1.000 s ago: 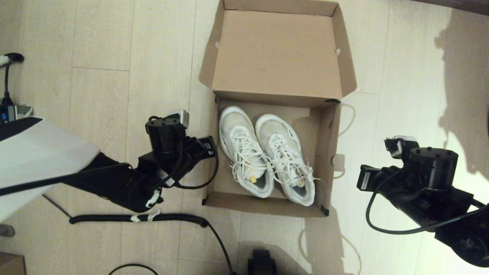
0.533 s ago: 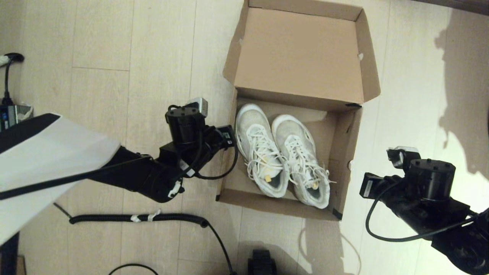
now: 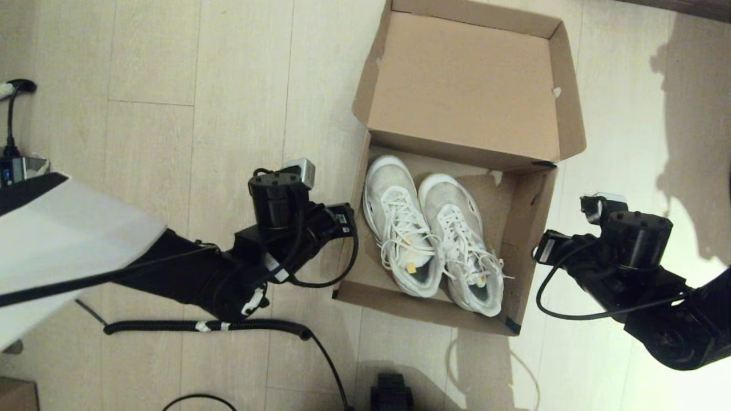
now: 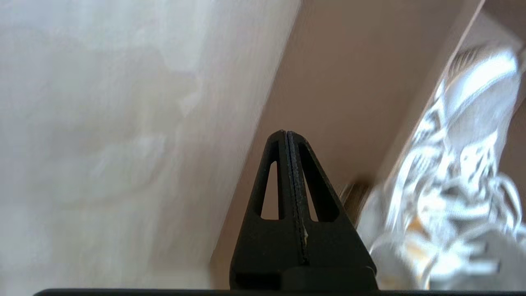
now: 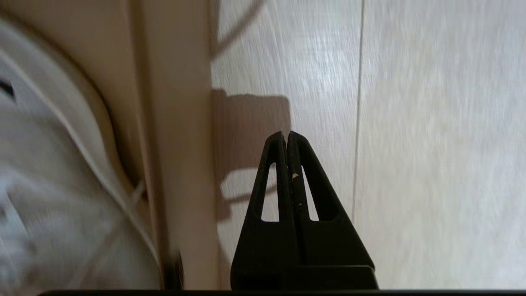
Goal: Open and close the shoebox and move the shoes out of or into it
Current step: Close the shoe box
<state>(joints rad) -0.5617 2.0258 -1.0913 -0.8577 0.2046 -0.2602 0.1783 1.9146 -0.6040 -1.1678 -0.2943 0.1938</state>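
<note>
The pale wood-plank floor (image 3: 171, 114) fills the head view, and on it stands the shoebox (image 3: 517, 228), a large plain brown cardboard box turned slightly askew. Its hinged lid (image 3: 468, 91) is thrown fully back on the far side, inner face up, with dark tape showing at the corners near the hinge and at the near right corner of the base.

Inside the box lie the shoes (image 3: 434, 234), a pair of white mesh lace-up sneakers side by side, toes toward the lid and heels toward me, laces loose and yellowish insoles showing at the openings.

My left arm reaches in from the left, and my left gripper (image 3: 341, 220) sits at the outer face of the box's left wall. In the left wrist view my left gripper (image 4: 287, 135) has its fingers (image 4: 274, 172) pressed flat together with nothing between them, the tips against or just off the brown wall; I cannot tell whether they touch it. The shoes (image 4: 452, 172) show beyond.

My right gripper (image 3: 545, 251) is just beside the box's right wall, on the outside. In the right wrist view my right gripper (image 5: 287, 135) also has its fingers (image 5: 275, 172) closed on nothing, over bare floor, the wall (image 5: 181, 144) alongside.

A coiled black cable (image 3: 205, 326) lies on the floor near me.
</note>
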